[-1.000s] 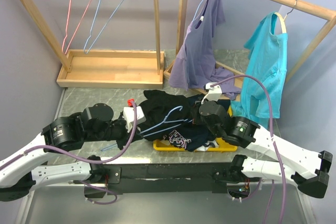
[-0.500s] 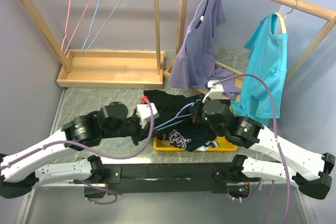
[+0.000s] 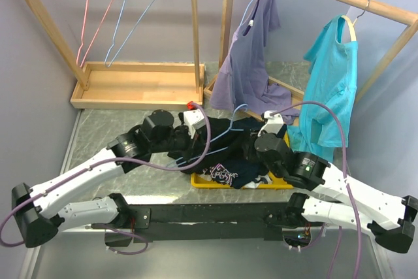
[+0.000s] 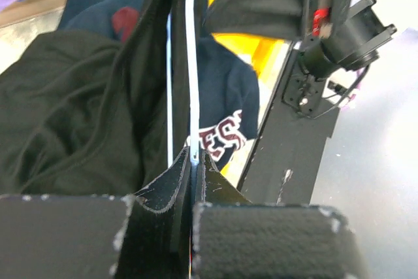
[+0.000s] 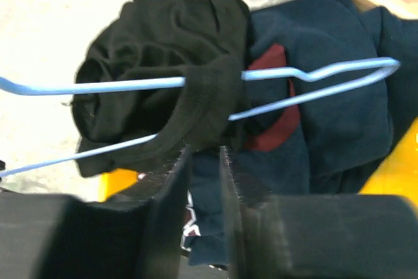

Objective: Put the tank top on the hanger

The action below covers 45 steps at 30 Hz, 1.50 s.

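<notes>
The left pincer point(image 4: 194, 159) is clamped shut on the hanger point(image 4: 192, 63) – the pale blue wire sits pinched between its two dark fingers point(image 4: 163, 187) and runs straight out ahead of them. Black cloth of the tank top point(image 4: 72, 115) hangs along the wire and spreads out to the left of this pincer. Beyond it, a little to the right, lies a navy garment with a printed front point(image 4: 225, 106).

The right pincer point(image 5: 204, 155) stands narrowly parted, with nothing caught in the slim gap between its fingers. Just past its tips the two wires of the hanger cross from left to right, and a strap of the tank top is looped over both of them right in front of the tips. Whether the tips touch the strap cannot be told. The rest of the top is bunched further out and to the left of this pincer. Under the hanger, and to the right of the tips, the navy garment rests partly on a yellow tray point(image 3: 284, 181) on the desk point(image 3: 111, 129).

Seen from above, the two pincers face each other across the heap – both at about the same height, well above the desk.
</notes>
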Each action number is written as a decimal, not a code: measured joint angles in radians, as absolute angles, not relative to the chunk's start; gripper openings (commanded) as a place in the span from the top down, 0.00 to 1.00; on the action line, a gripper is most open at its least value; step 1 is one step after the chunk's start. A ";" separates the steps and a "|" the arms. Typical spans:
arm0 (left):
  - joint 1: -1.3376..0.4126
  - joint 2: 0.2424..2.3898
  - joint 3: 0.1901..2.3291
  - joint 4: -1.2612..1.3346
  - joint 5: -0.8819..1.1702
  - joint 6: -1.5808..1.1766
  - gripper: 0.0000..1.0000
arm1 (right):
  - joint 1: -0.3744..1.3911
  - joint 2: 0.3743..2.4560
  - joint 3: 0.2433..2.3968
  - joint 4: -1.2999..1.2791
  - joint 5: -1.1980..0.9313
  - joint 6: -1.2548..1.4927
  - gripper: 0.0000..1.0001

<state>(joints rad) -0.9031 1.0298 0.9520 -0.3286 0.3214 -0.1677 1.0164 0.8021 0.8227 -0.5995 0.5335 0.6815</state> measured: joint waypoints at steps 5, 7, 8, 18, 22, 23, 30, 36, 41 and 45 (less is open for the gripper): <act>-0.900 1.099 0.942 -0.258 0.374 -0.184 0.99 | 1.016 0.761 0.783 -0.592 0.515 0.667 0.47; -0.899 1.116 0.928 -0.237 0.383 -0.192 0.99 | 1.016 0.732 0.783 -0.580 0.493 0.646 0.46; -0.897 1.120 0.921 -0.230 0.388 -0.197 0.99 | 1.016 0.715 0.783 -0.567 0.480 0.630 0.44; -0.893 1.146 0.901 -0.168 0.426 -0.224 0.99 | 1.016 0.731 0.793 -0.389 0.416 0.483 0.38; -0.890 1.152 0.892 -0.162 0.426 -0.231 0.99 | 1.016 0.797 0.805 -0.332 0.416 0.447 0.36; -0.888 1.155 0.891 -0.162 0.425 -0.231 0.99 | 1.016 0.807 0.805 -0.327 0.417 0.443 0.35; -0.887 1.163 0.886 -0.160 0.448 -0.231 0.99 | 1.016 0.844 0.820 -0.269 0.465 0.430 0.37; -0.887 1.163 0.883 -0.159 0.456 -0.231 0.99 | 1.016 0.881 0.818 -0.221 0.511 0.425 0.46; -0.887 1.164 0.881 -0.147 0.455 -0.247 0.99 | 1.016 0.881 0.792 -0.183 0.524 0.437 0.55; -0.887 1.184 0.880 -0.126 0.456 -0.279 0.99 | 1.016 0.888 0.759 -0.174 0.541 0.448 0.66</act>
<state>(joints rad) -0.8871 1.1843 0.8803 -0.1261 0.4557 -0.2787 1.0164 0.8875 0.7589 -0.1741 0.5407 0.4477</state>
